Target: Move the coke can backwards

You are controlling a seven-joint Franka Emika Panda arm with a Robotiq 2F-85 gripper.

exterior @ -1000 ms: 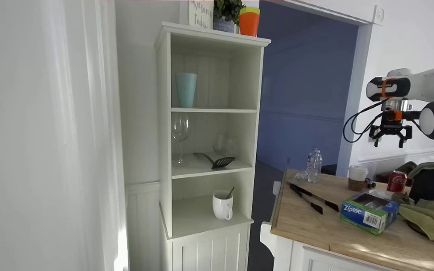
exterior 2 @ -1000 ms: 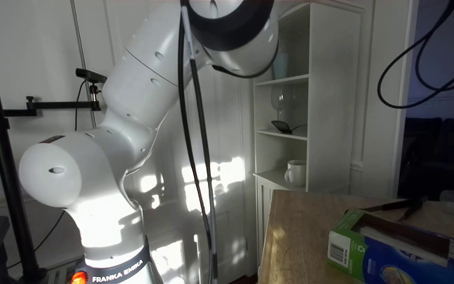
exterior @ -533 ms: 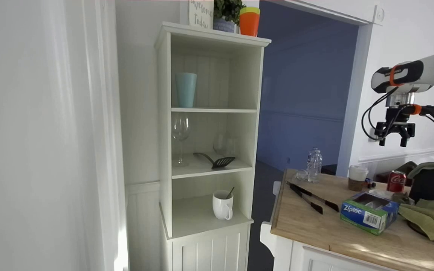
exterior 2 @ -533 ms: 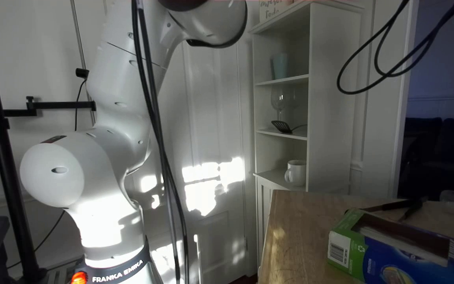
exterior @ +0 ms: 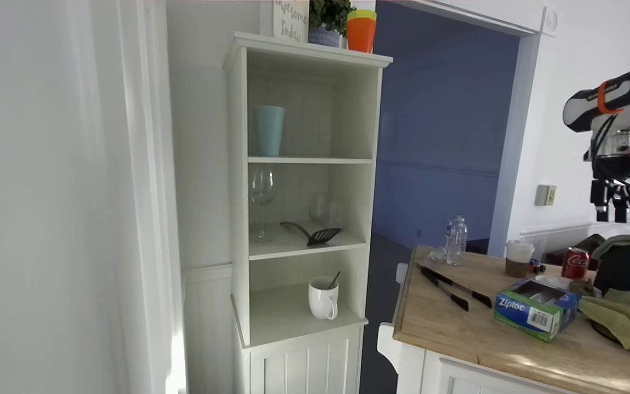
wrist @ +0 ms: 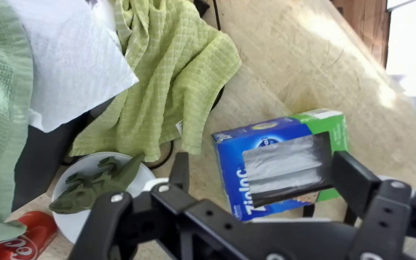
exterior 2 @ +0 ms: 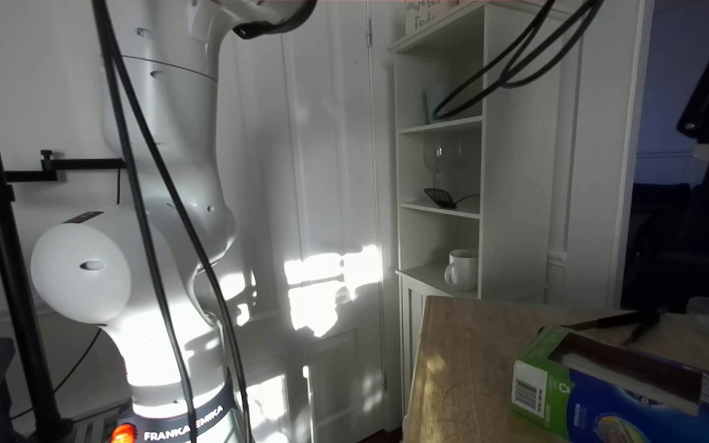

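One red, silver-topped, cylindrical metal can [exterior: 575,264], upright; in wrist view, lower left, outside span of black two-fingered gripper [wrist: 261,164], spread wide, holding nothing.

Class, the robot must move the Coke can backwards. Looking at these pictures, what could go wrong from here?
1. The open gripper might snag the pale green cloth, which overlaps the Coke can in the wrist view.
2. The gripper could also knock the white plate close beside the can.
3. The can is cut off at the wrist view's lower-left corner, so the aim may be off.
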